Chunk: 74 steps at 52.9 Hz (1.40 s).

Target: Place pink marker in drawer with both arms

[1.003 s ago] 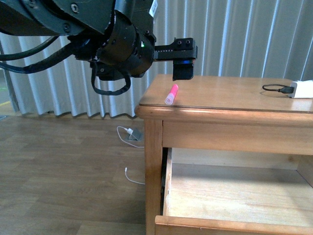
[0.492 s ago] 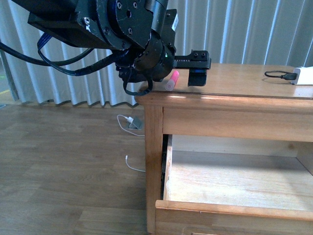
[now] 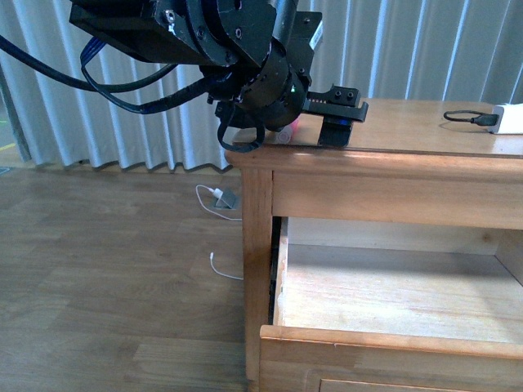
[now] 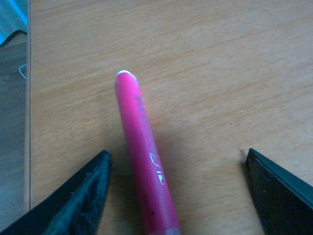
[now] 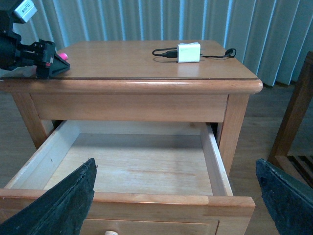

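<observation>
The pink marker (image 4: 144, 161) lies on the wooden dresser top near its left front corner, between the open fingers of my left gripper (image 4: 177, 156), closer to one finger and touching neither. In the front view the left arm hides most of the marker; the left gripper (image 3: 319, 131) sits low on the top. The right wrist view shows the marker's pink end (image 5: 62, 55) beside the left gripper (image 5: 46, 61). The drawer (image 3: 392, 343) is pulled out, its pale inside bare. My right gripper (image 5: 175, 164) is open and empty in front of the drawer (image 5: 146, 200).
A white charger block (image 5: 188, 52) with black cable lies on the dresser top (image 3: 409, 131) at the far right; it also shows in the front view (image 3: 511, 118). A charger and white cable (image 3: 221, 200) lie on the floor. Curtains hang behind. A wooden chair (image 5: 293, 122) stands right.
My left arm has come down and to the right over the dresser corner. Its open fingers now straddle the marker at the tabletop, and the arm hides most of the marker in the front view.
</observation>
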{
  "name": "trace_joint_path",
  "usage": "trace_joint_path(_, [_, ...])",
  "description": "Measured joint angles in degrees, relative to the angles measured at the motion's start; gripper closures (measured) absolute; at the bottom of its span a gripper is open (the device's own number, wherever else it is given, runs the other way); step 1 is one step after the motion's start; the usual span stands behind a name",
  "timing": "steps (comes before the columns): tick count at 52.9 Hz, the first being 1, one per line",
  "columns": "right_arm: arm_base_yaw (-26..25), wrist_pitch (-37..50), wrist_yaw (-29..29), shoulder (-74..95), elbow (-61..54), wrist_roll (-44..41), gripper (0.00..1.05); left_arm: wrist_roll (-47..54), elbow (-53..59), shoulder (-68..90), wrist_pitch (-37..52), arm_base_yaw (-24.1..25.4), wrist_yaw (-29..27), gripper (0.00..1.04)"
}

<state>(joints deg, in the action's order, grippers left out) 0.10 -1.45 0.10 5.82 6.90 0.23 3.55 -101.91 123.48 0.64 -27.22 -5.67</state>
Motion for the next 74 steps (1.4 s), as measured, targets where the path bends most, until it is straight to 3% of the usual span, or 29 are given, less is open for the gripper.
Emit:
trace_joint_path(16, [0.00,0.00,0.00,0.00,0.00,0.00,0.08,2.03,0.31,0.00,0.57,-0.09,0.33,0.69])
trace_joint_path(25, [0.00,0.00,0.00,0.00,0.00,0.00,0.08,2.29,2.05,-0.90,1.77,0.55,0.81,0.90])
trace_joint_path(37, [0.00,0.00,0.00,0.00,0.00,0.00,0.08,2.25,8.35,-4.81,5.49,1.40,3.08,0.90])
trace_joint_path(61, [0.00,0.00,0.00,0.00,0.00,0.00,0.08,6.21,34.23,-25.53,13.99,0.07,15.78,0.90])
trace_joint_path(74, [0.00,0.00,0.00,0.00,0.00,0.00,0.08,9.57,39.91,-25.40,14.95,-2.54,16.94,0.90])
